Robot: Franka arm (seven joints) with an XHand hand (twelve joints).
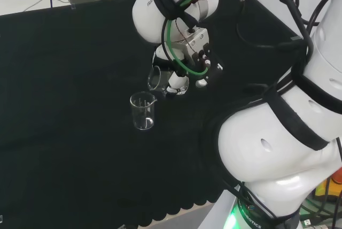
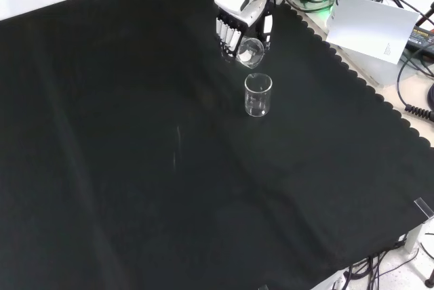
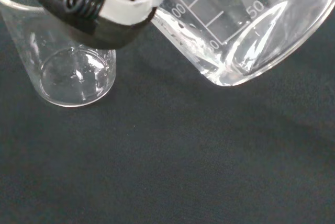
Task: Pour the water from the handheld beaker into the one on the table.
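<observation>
My hand (image 1: pixel 179 79) is shut on a clear glass beaker (image 1: pixel 155 77), held tilted a little above the cloth. In the front view the hand (image 2: pixel 239 26) comes in from the top, with the held beaker (image 2: pixel 250 51) tipped so its mouth faces outward. The wrist view brings the held beaker (image 3: pixel 241 30) close, with water pooled in its lower side. A second clear beaker (image 1: pixel 142 111) stands upright on the black cloth just beside and below the held one. It is also plain in the front view (image 2: pixel 258 94) and the wrist view (image 3: pixel 73 72).
The arm's big white links (image 1: pixel 283 132) take up the head view's right. The cloth's scalloped edge (image 2: pixel 366 93) runs along the front view's right, with cables and a white sheet (image 2: pixel 376 26) beyond it. Broad bare black cloth (image 2: pixel 135 154) lies around the beakers.
</observation>
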